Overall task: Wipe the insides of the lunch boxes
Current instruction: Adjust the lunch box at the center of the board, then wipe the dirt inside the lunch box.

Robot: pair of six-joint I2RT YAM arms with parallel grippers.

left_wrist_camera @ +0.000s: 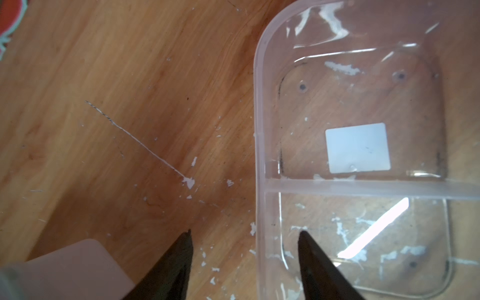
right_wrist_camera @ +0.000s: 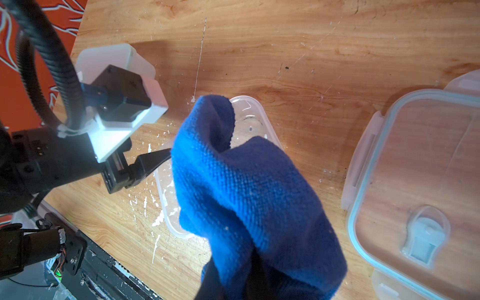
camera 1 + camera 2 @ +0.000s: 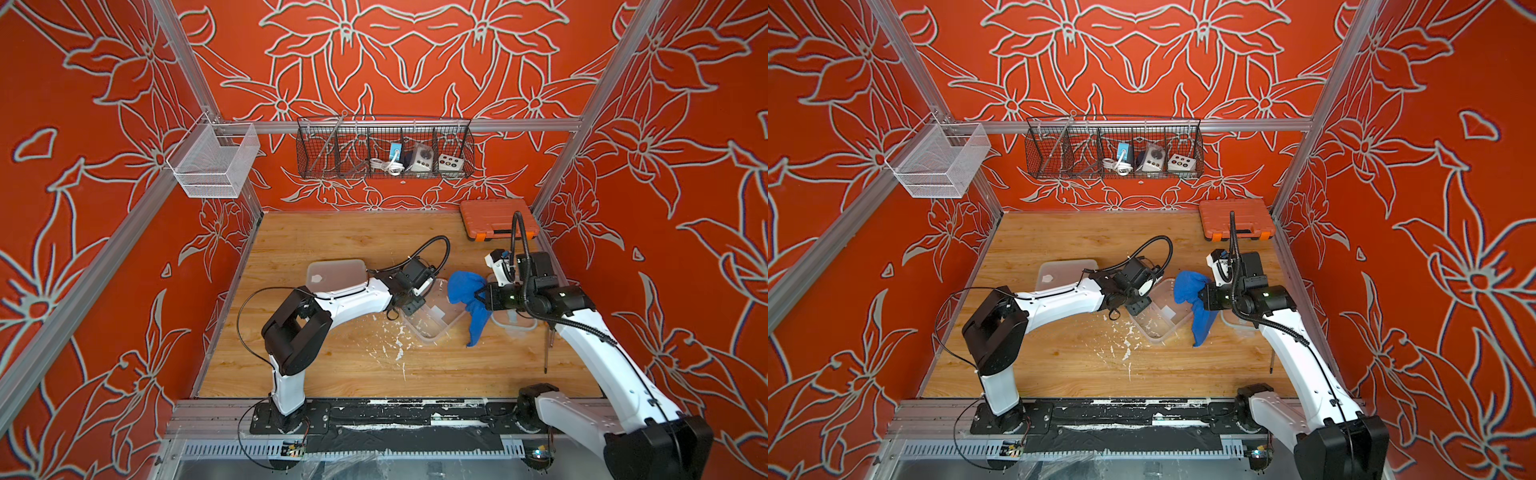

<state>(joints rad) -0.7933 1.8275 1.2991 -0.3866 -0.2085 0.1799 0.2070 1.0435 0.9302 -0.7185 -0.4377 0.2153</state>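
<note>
Centre frame, divided lunch box point(image 3: 432, 322) sits uncovered, left gripper point(image 1: 244, 233) jaws apart astride its rim, holding nothing: unpinned, a wipe could shove it across the worktop point(image 3: 332, 374). Just beyond, right gripper point(image 3: 481, 292) is clamped on the blue cloth point(image 3: 463, 289) over that box. Only right wrist cam shows a loose clip-on lid up close; top views mostly hide it under the right arm point(image 3: 582, 328), right of centre.
</note>
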